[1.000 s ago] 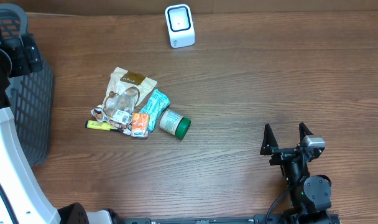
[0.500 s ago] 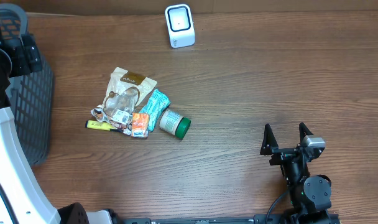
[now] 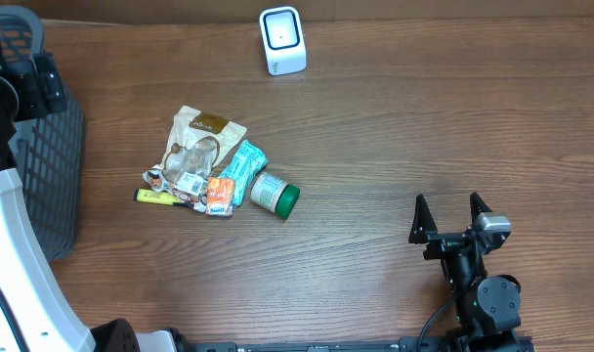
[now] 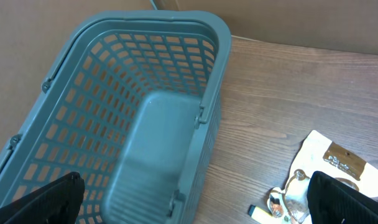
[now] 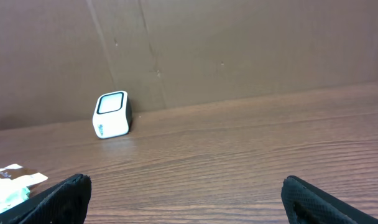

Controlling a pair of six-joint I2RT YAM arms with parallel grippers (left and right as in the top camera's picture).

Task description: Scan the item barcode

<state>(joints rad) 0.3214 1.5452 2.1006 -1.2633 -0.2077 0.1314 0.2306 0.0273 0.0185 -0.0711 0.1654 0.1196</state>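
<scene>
Brown wood-grain table [image 3: 395, 127] is spreading across the whole overhead view, with a plain brown wall rising along its far edge. Grey-blue plastic basket [image 3: 53, 176] is sitting at the left edge of the table, its lattice walls and bare floor showing in the left wrist view. White left arm [image 3: 9, 244] is curving up along that same side. Its left gripper [image 4: 195, 186] is hanging above the basket with both dark fingers spread wide apart and nothing between them. Black right gripper [image 3: 447, 207] is resting low near the front right of the table. It is pointing toward the far wall, and its jaws are likewise standing wide apart and gripping nothing.

White scanner [image 3: 282, 40], a small rounded box with a dark window, is standing upright at the far edge of the table, well apart from both grippers. The things to be scanned are lying untouched in a small heap left of centre, between the basket and the right gripper. A beige pouch [image 3: 201, 142] with a gold label is lying at the back of the heap. A green-lidded jar [image 3: 274, 194] is lying on its side at the right end. A teal packet [image 3: 242, 168] is lying slantwise between pouch and jar, touching both. An orange packet [image 3: 219, 196] is sitting just in front of it, and a yellow marker [image 3: 158, 197] is lying at the front left corner of the heap
</scene>
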